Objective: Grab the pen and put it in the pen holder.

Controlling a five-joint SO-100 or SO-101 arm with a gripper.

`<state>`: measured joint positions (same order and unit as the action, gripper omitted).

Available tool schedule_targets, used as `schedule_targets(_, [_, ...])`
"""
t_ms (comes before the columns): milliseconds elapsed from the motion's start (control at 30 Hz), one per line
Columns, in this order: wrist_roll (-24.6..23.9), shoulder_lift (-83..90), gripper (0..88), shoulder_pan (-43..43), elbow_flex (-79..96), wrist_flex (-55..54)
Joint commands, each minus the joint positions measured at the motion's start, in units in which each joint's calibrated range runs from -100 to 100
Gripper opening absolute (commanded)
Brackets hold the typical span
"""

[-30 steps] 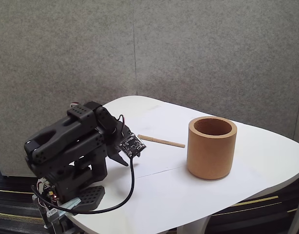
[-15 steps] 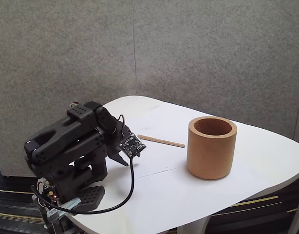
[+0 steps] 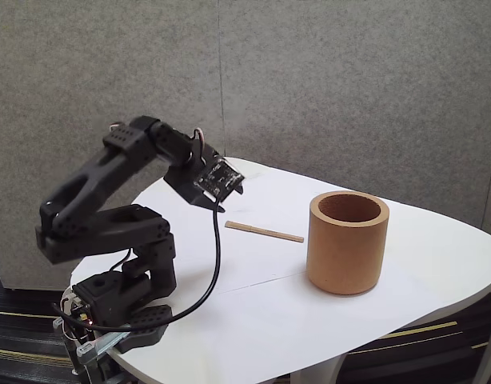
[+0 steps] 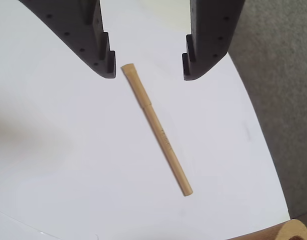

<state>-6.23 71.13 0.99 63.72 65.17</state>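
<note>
The pen [image 3: 264,232] is a thin tan stick lying flat on the white table [image 3: 253,320], just left of the pen holder [image 3: 348,240], a thick-walled tan cup standing upright. My gripper [image 3: 216,205] hangs in the air above and left of the pen's left end, not touching it. In the wrist view the pen [image 4: 156,129] runs diagonally down to the right, and its upper end lies between the tips of my open gripper [image 4: 149,71]. A sliver of the pen holder's rim [image 4: 288,232] shows at the bottom right corner.
My arm's black base [image 3: 117,304] stands at the table's left front corner, and a black cable [image 3: 216,264] loops down from the wrist. A grey partition wall [image 3: 349,96] stands behind. The table's rounded edge [image 4: 266,150] runs close to the right of the pen in the wrist view.
The arm has unfolded from its low resting pose. The gripper has risen and swung forward over the table toward the pen's left end. Pen and pen holder have not moved.
</note>
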Motion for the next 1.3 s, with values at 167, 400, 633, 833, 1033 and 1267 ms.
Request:
schedule_targets(167, [0.15, -38.63, 18.3, 0.47, -30.78, -0.68])
schedule_targets(400, [0.36, -62.3, 18.7, 0.55, -48.38, -0.25])
schedule_targets(633, [5.25, -69.13, 18.3, 6.33, -50.9, -0.59])
schedule_targets(833, [11.73, -69.54, 18.7, 8.74, -50.99, -0.68])
schedule_targets(1033, [18.26, -75.23, 18.3, 7.28, -52.62, -3.73])
schedule_targets(1267, [18.31, -82.96, 18.4, 6.77, -61.55, -2.97])
